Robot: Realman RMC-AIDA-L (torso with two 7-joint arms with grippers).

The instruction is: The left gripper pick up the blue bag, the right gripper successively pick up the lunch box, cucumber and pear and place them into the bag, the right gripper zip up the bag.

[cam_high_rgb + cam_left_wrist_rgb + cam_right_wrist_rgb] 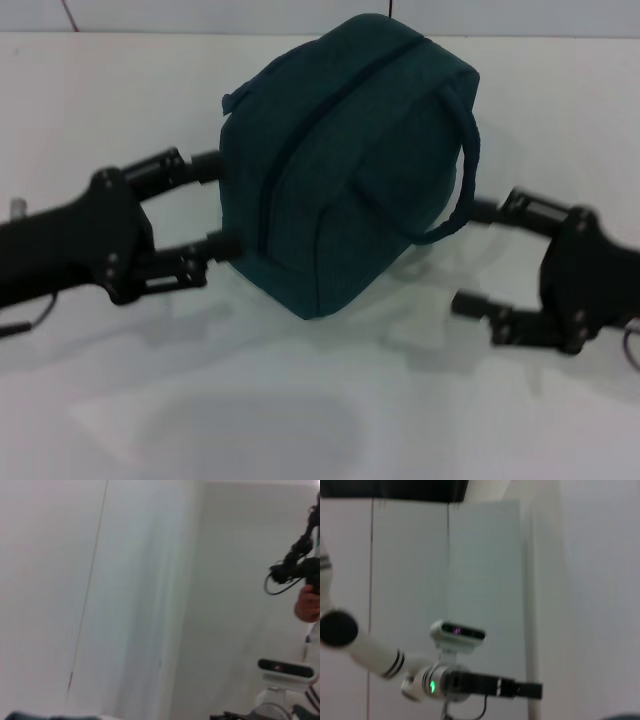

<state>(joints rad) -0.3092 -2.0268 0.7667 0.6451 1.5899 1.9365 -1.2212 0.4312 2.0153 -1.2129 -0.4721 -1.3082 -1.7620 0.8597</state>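
The blue bag (345, 170) rests tilted on the white table (110, 90), and its shadow lies below it. The zipper line across its top looks closed, and one loop handle (466, 165) hangs on its right side. My left gripper (222, 200) is at the bag's left end, with both fingers open, not holding it. In the right wrist view it shows side-on with its green lamp (490, 687). My right gripper (472, 257) is open and empty just right of the bag, its upper finger close to the handle. The lunch box, cucumber and pear are out of view.
White table surface lies all around and below the bag. In the left wrist view a person's hand (306, 602) holding black gear shows far off at the right edge, in front of pale walls. My left wrist camera (457, 632) shows in the right wrist view.
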